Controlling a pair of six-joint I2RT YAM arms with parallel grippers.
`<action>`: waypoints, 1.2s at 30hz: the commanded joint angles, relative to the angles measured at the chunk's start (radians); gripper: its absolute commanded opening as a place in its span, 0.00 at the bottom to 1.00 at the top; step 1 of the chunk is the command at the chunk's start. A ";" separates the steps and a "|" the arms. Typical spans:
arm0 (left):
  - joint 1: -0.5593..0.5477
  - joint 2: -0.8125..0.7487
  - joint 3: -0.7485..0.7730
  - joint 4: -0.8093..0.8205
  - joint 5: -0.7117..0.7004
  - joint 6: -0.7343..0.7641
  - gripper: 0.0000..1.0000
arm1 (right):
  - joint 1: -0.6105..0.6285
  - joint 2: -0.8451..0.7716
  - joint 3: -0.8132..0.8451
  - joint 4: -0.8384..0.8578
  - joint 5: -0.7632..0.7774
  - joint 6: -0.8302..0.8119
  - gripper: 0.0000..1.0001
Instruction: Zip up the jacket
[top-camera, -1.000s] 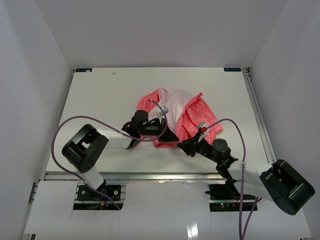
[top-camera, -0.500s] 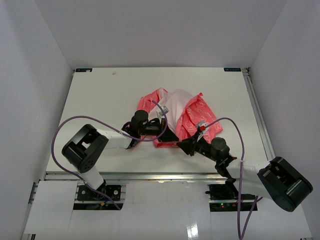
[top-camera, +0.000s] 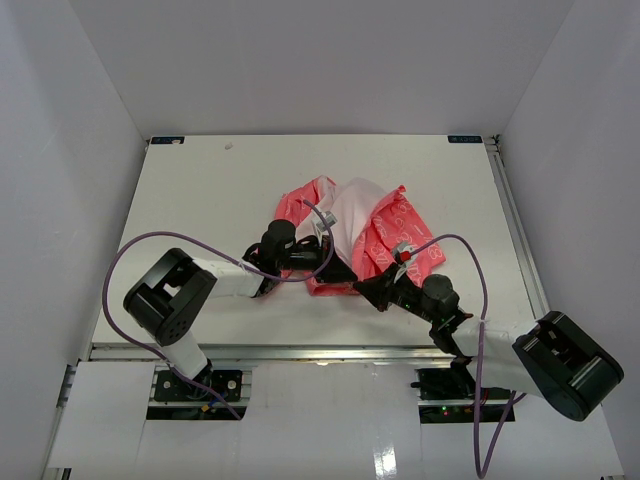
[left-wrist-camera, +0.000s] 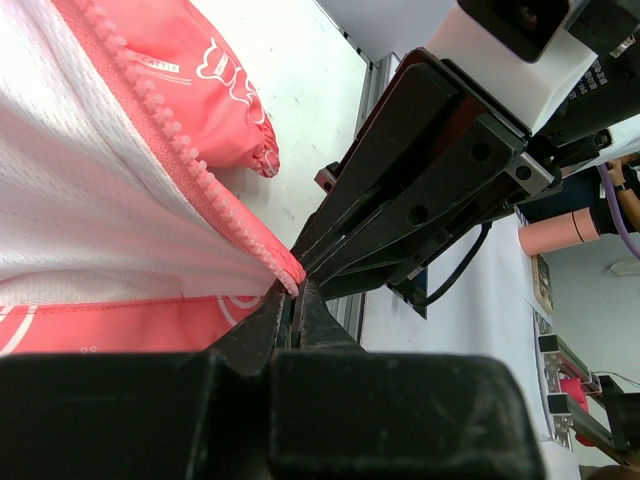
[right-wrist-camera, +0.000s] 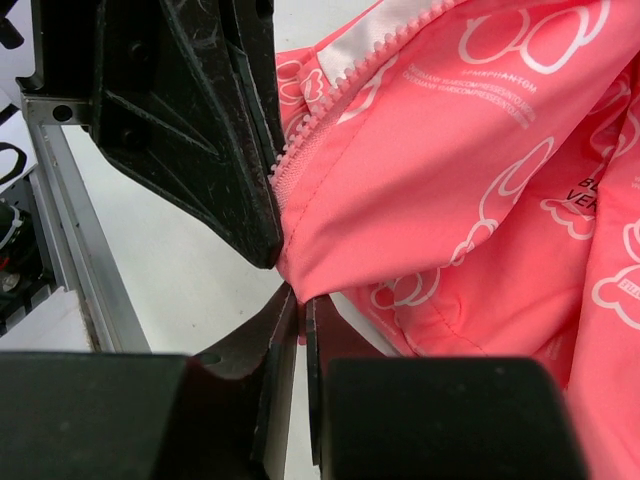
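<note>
While the jacket lies crumpled near the middle of the table, its front open and white lining showing between the coral panels, the overhead view has both arms reaching in low from the near edge. The left pincer and the right pincer meet just beside each other at the garment's near hem. That seems the sensible place, since a zipper must be joined at its bottom end before anything can slide. From the left wrist, the left pincer is closed tight on the bottom end of one row of zipper teeth, apparently to pin that corner of the jacket against pull, and the right arm's black fingers point straight at it, tip close to tip. From the right wrist, the right pincer has its jaws drawn almost together, only a thin slit between them, on the bottom corner of the other front panel of the jacket, whose own teeth run up beside the left arm's fingers. I judge the two ends are being brought side by side for mating. No slider shows in any view, so the closing itself is not yet begun.
</note>
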 joint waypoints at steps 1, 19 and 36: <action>0.005 -0.032 -0.003 0.019 0.035 -0.002 0.15 | -0.005 0.008 0.013 0.121 -0.022 0.002 0.08; 0.007 -0.135 -0.007 -0.232 -0.112 0.147 0.57 | -0.014 -0.093 -0.004 0.109 -0.007 0.046 0.08; 0.004 -0.065 0.025 -0.242 -0.069 0.149 0.34 | -0.013 -0.202 0.008 0.021 0.034 0.042 0.08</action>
